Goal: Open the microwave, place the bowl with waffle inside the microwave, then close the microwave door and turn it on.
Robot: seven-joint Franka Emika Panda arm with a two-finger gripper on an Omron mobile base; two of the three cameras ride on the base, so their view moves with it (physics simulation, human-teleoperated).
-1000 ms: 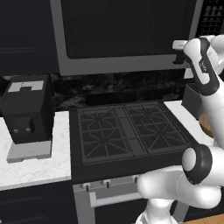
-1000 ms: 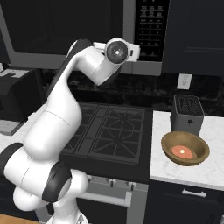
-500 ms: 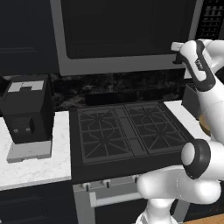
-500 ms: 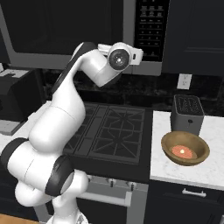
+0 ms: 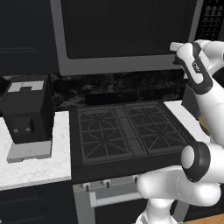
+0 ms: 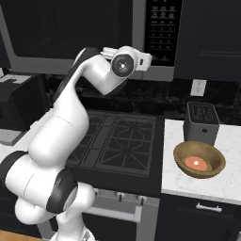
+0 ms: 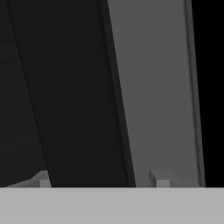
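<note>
The microwave (image 5: 131, 65) hangs above the stove, its dark-glass door (image 6: 66, 33) closed, and the button panel (image 6: 162, 28) sits at its right. My gripper (image 6: 148, 59) is raised to the door's lower right corner, close to the grey frame (image 7: 153, 87). In the hand view the gripper (image 7: 103, 181) is open, its fingertips (image 7: 43, 180) set wide apart either side of a dark vertical strip beside the glass. The tan bowl (image 6: 199, 160) rests on the white counter right of the stove, holding the reddish-orange waffle (image 6: 197, 163).
A grey toaster (image 6: 201, 122) stands just behind the bowl. The black coffee machine (image 5: 27, 109) sits on the left counter (image 5: 35, 166). The gas stove (image 5: 131, 131) lies between them, below the microwave. A wall outlet (image 6: 196, 87) is behind the toaster.
The arm has stretched forward and the hand has edged closer to the microwave's front, near the door's right edge. The bowl has stayed put.
</note>
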